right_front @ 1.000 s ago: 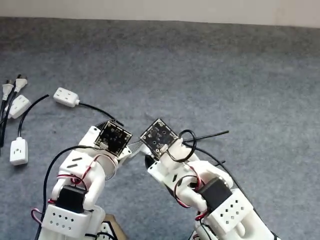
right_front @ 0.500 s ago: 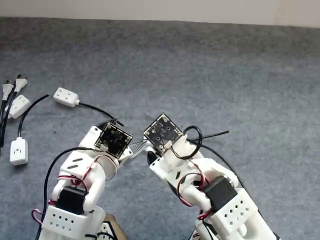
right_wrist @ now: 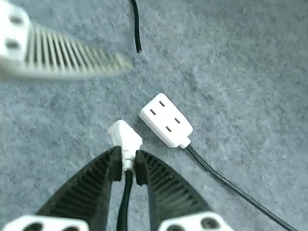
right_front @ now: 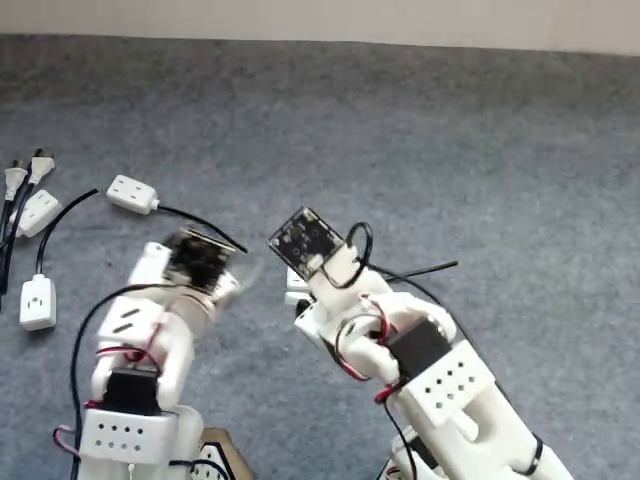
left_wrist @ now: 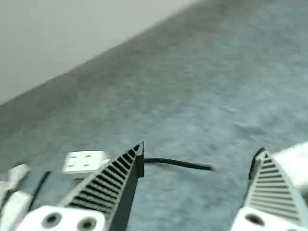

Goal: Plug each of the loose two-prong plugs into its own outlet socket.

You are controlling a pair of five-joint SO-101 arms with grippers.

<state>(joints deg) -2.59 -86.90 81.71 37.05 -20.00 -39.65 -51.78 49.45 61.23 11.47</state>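
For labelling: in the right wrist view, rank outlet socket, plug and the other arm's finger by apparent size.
1. left gripper's finger, likely inflated by nearness.
2. outlet socket.
3. plug, held in right gripper.

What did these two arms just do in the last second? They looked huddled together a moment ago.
The left arm swung away to the left, parting from the right arm, its jaws part open. The right arm pushed slightly forward and left, jaws shut on a white plug beside an outlet socket. The far socket and the loose plugs on the left stayed put.
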